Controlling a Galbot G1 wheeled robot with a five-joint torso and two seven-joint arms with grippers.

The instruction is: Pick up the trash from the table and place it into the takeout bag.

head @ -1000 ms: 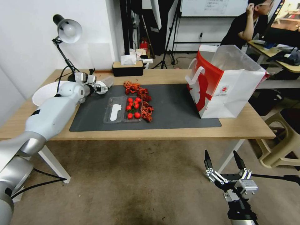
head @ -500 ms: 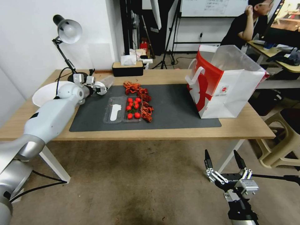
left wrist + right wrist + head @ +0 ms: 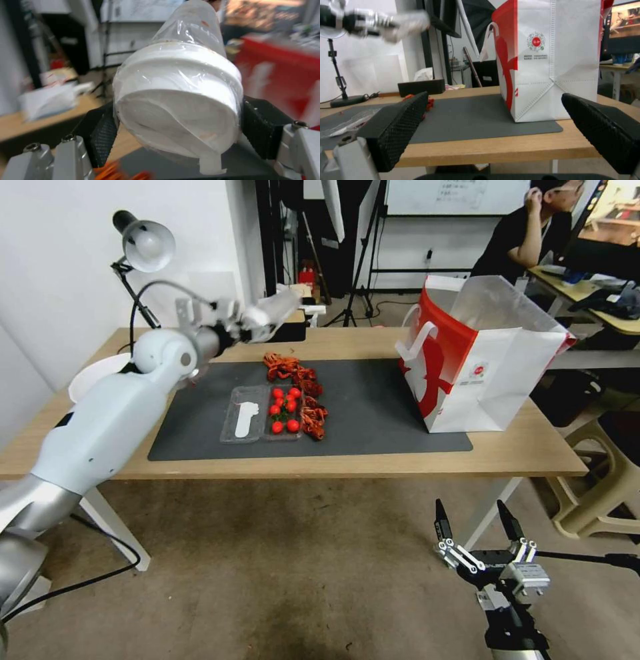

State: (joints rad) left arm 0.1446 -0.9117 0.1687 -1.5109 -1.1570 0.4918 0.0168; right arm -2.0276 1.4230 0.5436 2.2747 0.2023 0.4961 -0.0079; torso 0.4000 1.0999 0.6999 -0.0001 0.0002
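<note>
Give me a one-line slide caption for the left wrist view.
Left gripper shut on a clear white-lidded tub, lid toward the camera, with the red-and-white takeout bag blurred behind.

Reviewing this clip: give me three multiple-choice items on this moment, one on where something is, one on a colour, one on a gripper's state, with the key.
1. Where is the takeout bag?
A. On the floor beside the table
B. Upright at the right end of the table, partly on the dark mat
C. Lying flat at the left end

2. What colour are the bag's side panels?
A. Red
B. Blue
C. Green

3. What is the left gripper doing?
A. Hanging open below the table edge
B. Resting open on the mat
C. Shut on a clear white-lidded tub, held in the air above the table

Key: 1 B, the head view shows it standing there, mouth open. 2 A, the panel facing the mat is red. 3 C, the left wrist view shows the pads pressing both sides of the tub; it is the right gripper that hangs open below the table edge.
</note>
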